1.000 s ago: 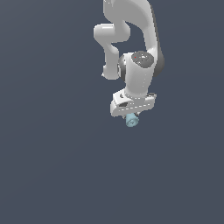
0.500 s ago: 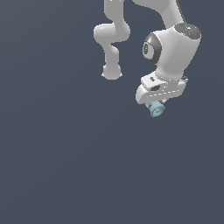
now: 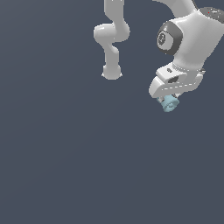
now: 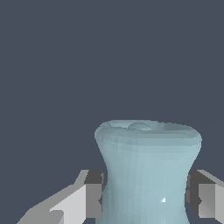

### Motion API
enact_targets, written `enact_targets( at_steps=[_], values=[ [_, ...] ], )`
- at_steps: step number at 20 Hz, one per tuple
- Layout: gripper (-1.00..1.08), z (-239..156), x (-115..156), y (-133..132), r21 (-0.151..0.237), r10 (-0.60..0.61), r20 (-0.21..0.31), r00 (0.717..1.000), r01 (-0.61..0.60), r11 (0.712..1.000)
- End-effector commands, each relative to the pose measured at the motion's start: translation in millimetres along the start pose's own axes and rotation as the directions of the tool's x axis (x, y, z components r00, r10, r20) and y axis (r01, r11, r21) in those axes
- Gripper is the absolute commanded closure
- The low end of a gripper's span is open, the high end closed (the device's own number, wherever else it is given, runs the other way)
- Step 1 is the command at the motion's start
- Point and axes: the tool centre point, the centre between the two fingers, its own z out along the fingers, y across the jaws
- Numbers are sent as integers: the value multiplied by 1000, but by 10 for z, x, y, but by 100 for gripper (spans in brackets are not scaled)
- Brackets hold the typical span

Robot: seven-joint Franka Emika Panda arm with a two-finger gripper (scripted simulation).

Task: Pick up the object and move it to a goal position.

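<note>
One spool (image 3: 169,103) is held at its waist between the jaws, at about two o'clock in the exterior view. The carry step appears under way. No goal marker is seen, so transport must be continued with the grip kept firm.

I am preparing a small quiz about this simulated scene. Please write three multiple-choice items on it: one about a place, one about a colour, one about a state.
1. Where is the spool-shaped object?
A. Lying on the floor
B. Between the gripper's fingers
C. Beside the arm's base

2. What colour is the object?
A. Pale blue
B. Red
C. Yellow

3. In what state is the gripper?
A. Wide open and empty
B. Out of view
C. Shut on the object

Key: 1 B, since the wrist view shows a finger on each side of its narrow waist. 2 A, it is pale blue in both views. 3 C, the fingers press against the waist.
</note>
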Motion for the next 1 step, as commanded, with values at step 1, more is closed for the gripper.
enact_targets(
  at_steps=[1],
  values=[
    [108,-15,8,-20,0,2,1,1000,-2,1000]
  ],
)
